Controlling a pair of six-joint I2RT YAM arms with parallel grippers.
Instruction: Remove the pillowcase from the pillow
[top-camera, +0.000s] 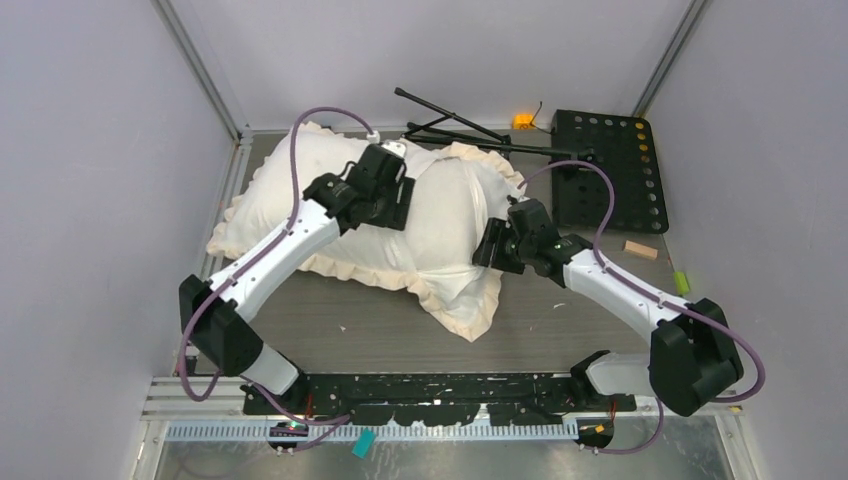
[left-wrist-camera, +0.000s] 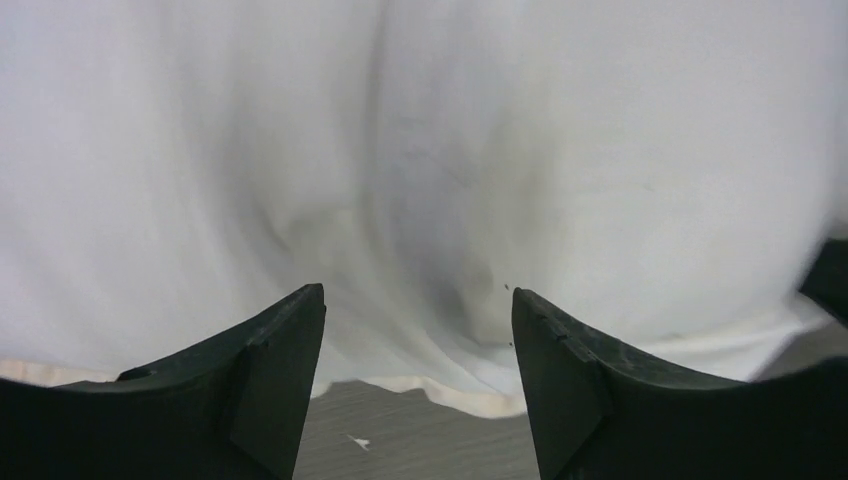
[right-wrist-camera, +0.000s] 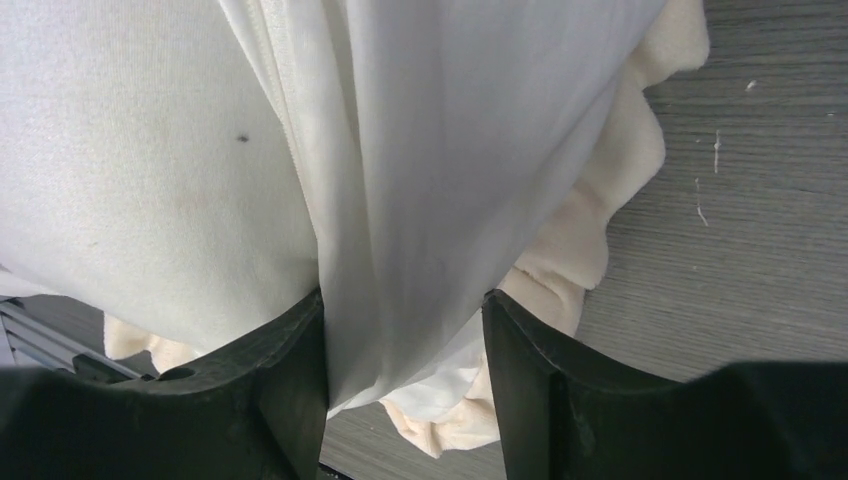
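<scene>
One pillowcase (top-camera: 300, 215); one pillow (top-camera: 450, 215); two tools, left (top-camera: 392, 215) and right (top-camera: 488, 245); one wooden block (top-camera: 641, 249).

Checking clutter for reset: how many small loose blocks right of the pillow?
2: a wood block by the black pegboard, a green block nearer the right wall. More may be hidden.

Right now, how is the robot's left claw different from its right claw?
The left gripper is open with only air between its fingers, just facing the pillowcase. The right gripper has a fold of the pillowcase running between its fingers. The left gripper sits over the far middle of the pillow; the right gripper is at its right end. Both have black fingers and point at white cloth.
</scene>
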